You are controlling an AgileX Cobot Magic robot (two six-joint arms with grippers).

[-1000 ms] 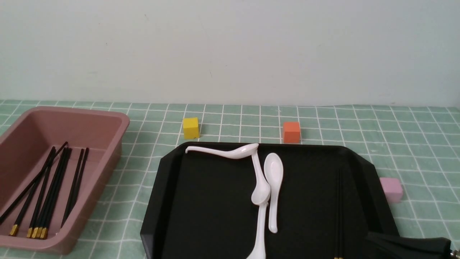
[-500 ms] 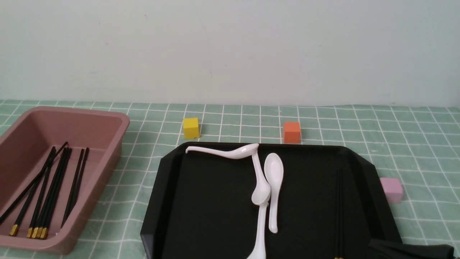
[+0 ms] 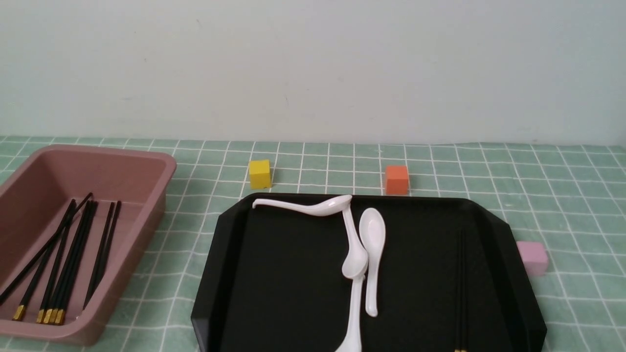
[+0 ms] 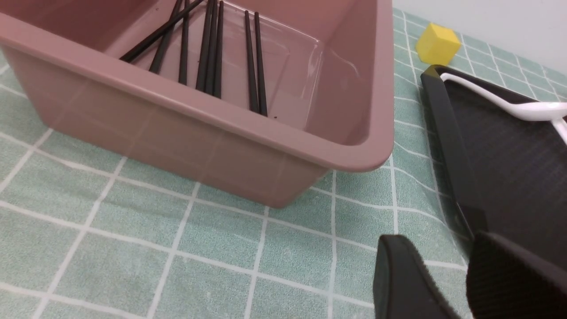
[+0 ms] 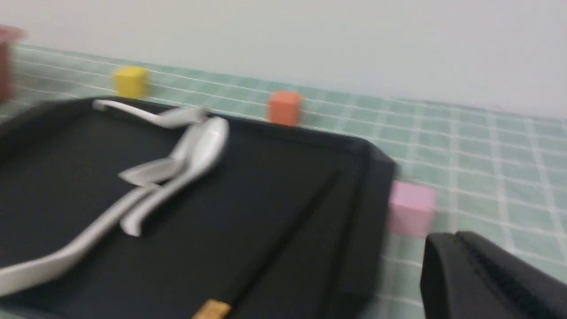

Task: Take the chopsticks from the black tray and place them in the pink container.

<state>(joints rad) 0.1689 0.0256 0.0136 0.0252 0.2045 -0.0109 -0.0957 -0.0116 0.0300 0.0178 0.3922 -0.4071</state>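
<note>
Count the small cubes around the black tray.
3: yellow and orange beyond its far edge, pink beside its right edge; others could be out of view.

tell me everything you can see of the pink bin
The pink bin is dusty pink, rectangular and open-topped, with rounded corners, a thick rim and a slight sheen, like plastic. It stands upright on the grid cloth, left of the black tray and apart from it. Several black chopsticks lie inside.

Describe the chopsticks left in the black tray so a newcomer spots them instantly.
Find the large matte black tray with cut corners. Inside, near its right side, two thin black chopsticks with gold caps lie side by side, unlike the curved white spoons to their left.
</note>
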